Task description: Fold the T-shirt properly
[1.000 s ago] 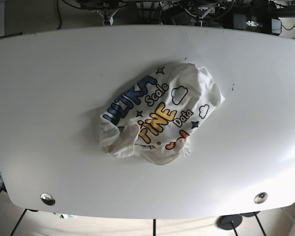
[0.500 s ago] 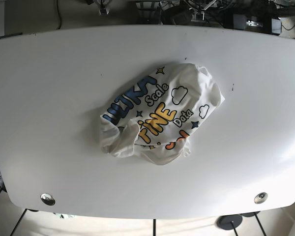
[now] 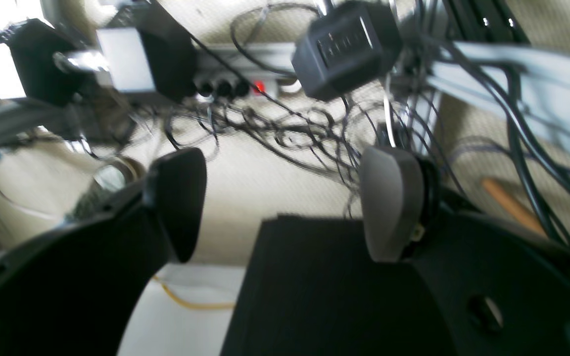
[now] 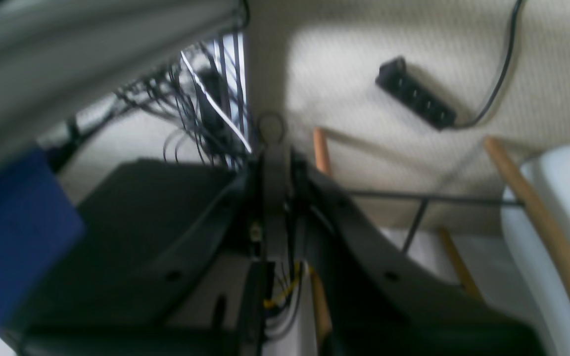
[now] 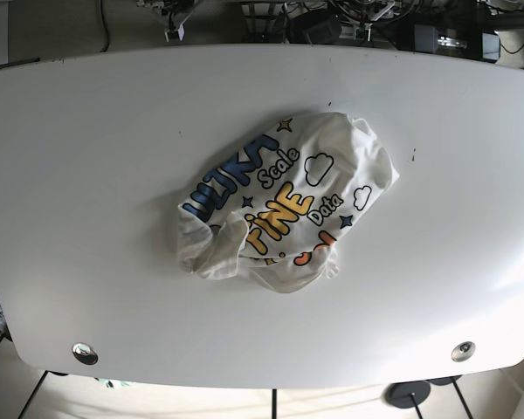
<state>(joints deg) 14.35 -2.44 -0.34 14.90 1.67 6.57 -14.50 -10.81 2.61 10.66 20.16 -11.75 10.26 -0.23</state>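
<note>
The white T-shirt [image 5: 288,205] lies crumpled in a heap, print side up, near the middle of the white table [image 5: 87,175]. Its blue, yellow and orange lettering, clouds and stars show. Neither wrist view shows the T-shirt. My left gripper [image 3: 285,163] is open and empty, with its black fingers [image 3: 176,198] wide apart over the floor and cables behind the table. My right gripper [image 4: 275,148] looks shut and empty, its jaws meeting, in a blurred view of the floor. In the base view only small bits of the arms show at the top edge.
Two metal discs [image 5: 85,353] [image 5: 463,352] sit near the table's front corners. Behind the table are tangled cables and power strips [image 3: 344,47] [image 4: 416,101]. A white chair with wooden legs [image 4: 552,222] shows in the right wrist view.
The arm parts at the top edge of the base view have moved only slightly. The T-shirt has not moved.
</note>
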